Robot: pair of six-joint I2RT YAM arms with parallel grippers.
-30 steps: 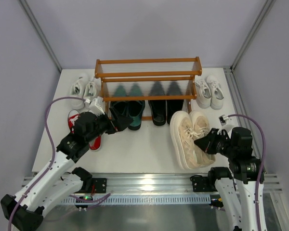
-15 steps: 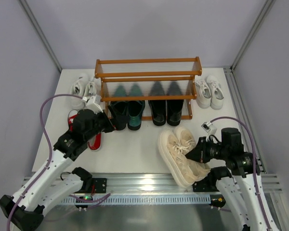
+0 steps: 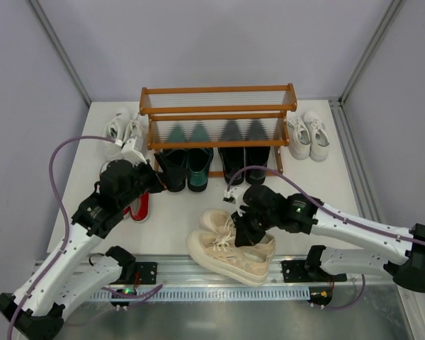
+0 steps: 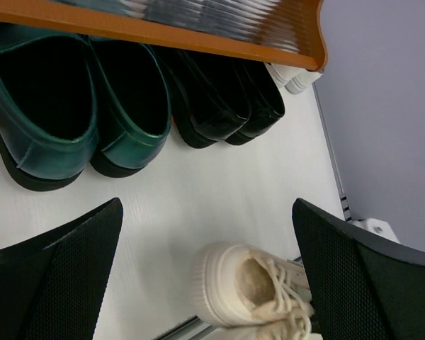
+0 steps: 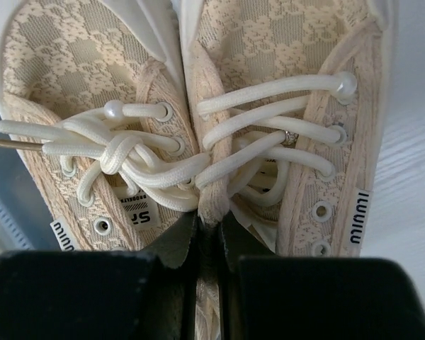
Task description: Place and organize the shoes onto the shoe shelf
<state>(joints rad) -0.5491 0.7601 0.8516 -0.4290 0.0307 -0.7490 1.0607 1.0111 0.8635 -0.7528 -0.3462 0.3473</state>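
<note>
The right gripper (image 5: pixel 209 225) pinched the beige sneakers (image 5: pixel 269 78) together at their inner collars. The left gripper (image 4: pixel 207 212) hung spread just before the green loafers (image 4: pixel 71 120).

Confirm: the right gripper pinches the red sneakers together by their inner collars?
No. The right gripper pinches the beige sneakers together by their inner collars; the right wrist view shows their beige mesh and cream laces.

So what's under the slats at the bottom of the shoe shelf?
Two pairs: green loafers and black loafers stand side by side at the bottom of the shoe shelf, heels sticking out. Their toes are covered by the slats above, showing only as dim shapes.
</note>
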